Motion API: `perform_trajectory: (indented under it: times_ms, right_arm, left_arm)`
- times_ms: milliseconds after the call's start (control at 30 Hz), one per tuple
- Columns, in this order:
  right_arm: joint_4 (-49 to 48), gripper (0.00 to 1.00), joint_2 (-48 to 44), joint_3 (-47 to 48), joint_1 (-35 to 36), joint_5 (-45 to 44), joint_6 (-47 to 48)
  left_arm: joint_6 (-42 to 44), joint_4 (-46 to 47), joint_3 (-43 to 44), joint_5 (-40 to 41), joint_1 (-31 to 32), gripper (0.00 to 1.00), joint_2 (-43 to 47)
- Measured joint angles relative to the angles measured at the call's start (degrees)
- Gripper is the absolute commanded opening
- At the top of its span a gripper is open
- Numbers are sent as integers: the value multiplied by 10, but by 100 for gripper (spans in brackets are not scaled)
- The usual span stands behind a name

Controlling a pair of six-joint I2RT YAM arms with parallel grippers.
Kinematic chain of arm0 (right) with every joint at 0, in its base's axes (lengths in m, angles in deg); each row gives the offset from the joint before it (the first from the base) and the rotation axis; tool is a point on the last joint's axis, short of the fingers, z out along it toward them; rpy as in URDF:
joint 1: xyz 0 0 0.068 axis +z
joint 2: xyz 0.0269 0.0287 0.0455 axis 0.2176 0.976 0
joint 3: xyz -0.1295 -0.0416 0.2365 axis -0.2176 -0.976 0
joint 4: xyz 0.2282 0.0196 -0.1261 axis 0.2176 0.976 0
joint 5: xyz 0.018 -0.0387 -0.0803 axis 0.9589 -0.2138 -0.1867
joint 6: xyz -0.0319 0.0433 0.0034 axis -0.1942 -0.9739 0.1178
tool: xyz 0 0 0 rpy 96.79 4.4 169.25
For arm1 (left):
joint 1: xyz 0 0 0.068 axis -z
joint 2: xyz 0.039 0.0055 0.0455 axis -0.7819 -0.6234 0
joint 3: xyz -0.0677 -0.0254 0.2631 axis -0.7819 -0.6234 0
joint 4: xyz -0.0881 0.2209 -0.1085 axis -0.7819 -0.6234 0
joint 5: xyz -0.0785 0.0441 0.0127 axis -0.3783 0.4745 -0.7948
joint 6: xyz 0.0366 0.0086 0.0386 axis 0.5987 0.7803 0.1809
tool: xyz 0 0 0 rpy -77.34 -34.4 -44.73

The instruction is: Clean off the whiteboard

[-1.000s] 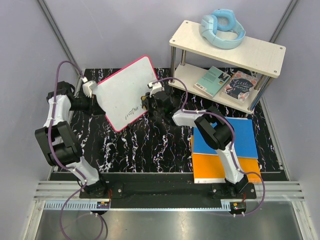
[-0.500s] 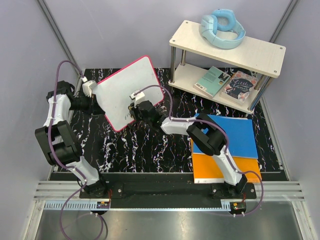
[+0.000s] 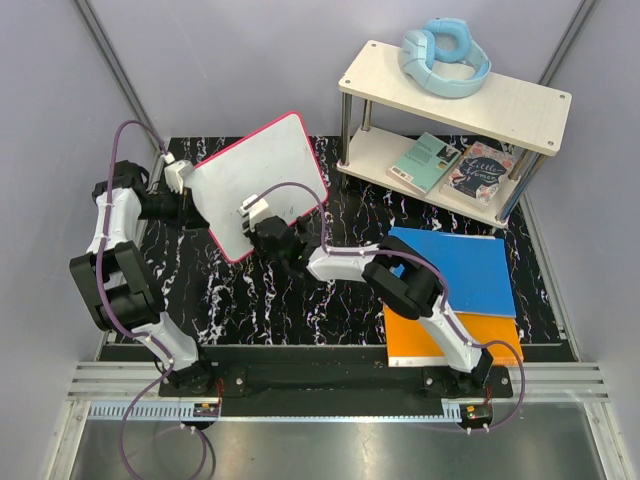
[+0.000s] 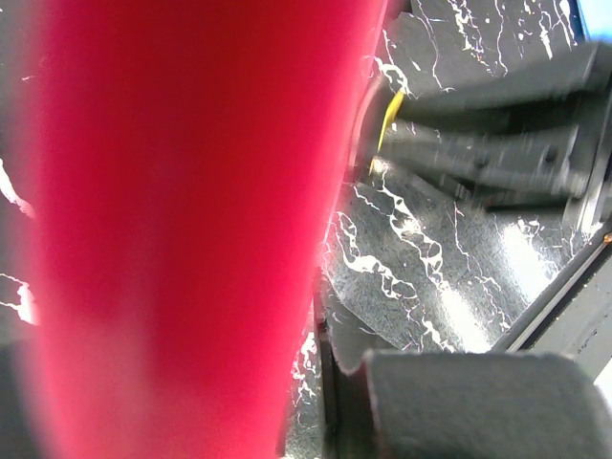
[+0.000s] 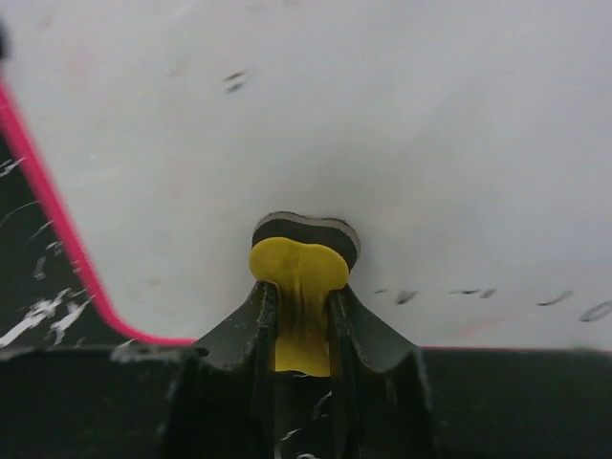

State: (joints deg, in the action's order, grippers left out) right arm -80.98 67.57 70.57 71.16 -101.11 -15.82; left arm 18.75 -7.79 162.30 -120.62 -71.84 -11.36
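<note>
Above the black marbled table [image 3: 300, 290], the left gripper [image 3: 190, 205] pinches the whiteboard [image 3: 255, 175] by its left rim, steadying it tilted while the right gripper [image 5: 298, 292], clamped on a yellow eraser [image 5: 298, 258], presses its lower face.

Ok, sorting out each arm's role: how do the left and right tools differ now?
The left tool clamps the rim of the whiteboard; the right tool pinches a yellow eraser against its face. The left tool sits outside the white surface; the right tool is over it, near a corner. Both are shut on something.
</note>
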Motion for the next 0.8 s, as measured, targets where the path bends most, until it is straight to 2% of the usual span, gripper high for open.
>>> perform_trajectory:
  times_ms: [233, 600, 800]
  right_arm:
    - [-38, 0, 16, -1, 28, 21, 20]
    - [-58, 0, 20, -4, 36, -56, 2]
    - [-81, 0, 17, -20, 26, -67, -21]
  left_arm:
    - [10, -4, 3, 0, 3, 0, 0]
    - [14, -4, 5, 0, 7, 0, 0]
    - [16, 0, 6, 0, 13, 0, 0]
